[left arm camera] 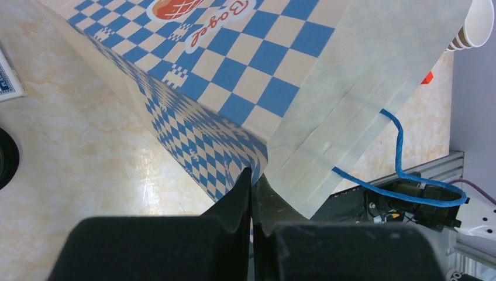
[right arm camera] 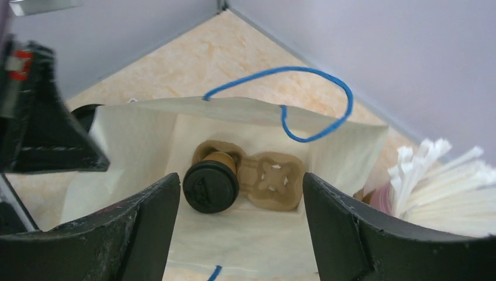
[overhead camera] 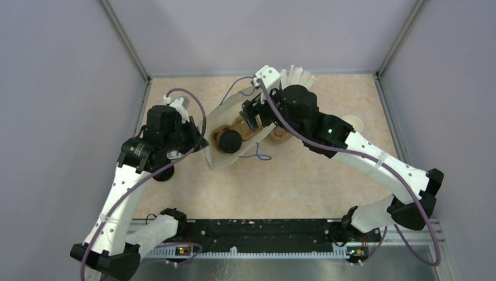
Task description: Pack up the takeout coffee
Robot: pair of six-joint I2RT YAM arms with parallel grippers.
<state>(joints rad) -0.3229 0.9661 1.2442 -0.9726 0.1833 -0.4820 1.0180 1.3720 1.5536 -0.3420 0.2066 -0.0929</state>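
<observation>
The takeout coffee (overhead camera: 230, 141), a brown paper cup with a round black lid (right arm camera: 210, 186), sits tilted in one socket of a brown pulp carrier (right arm camera: 274, 180) at the bottom of an open paper bag (overhead camera: 225, 111). The bag is white inside and blue-checked outside (left arm camera: 234, 76), with blue cord handles (right arm camera: 316, 105). My left gripper (left arm camera: 252, 175) is shut on the bag's rim at its left side (overhead camera: 199, 139). My right gripper (right arm camera: 241, 178) hangs open above the bag's mouth (overhead camera: 254, 114), nothing between its fingers.
A pink cup (right arm camera: 380, 199) full of white straws (overhead camera: 297, 76) stands just behind the bag on the right. A stack of lidless paper cups (left arm camera: 476, 26) lies beyond the bag. A black round object (overhead camera: 162, 172) lies under the left arm.
</observation>
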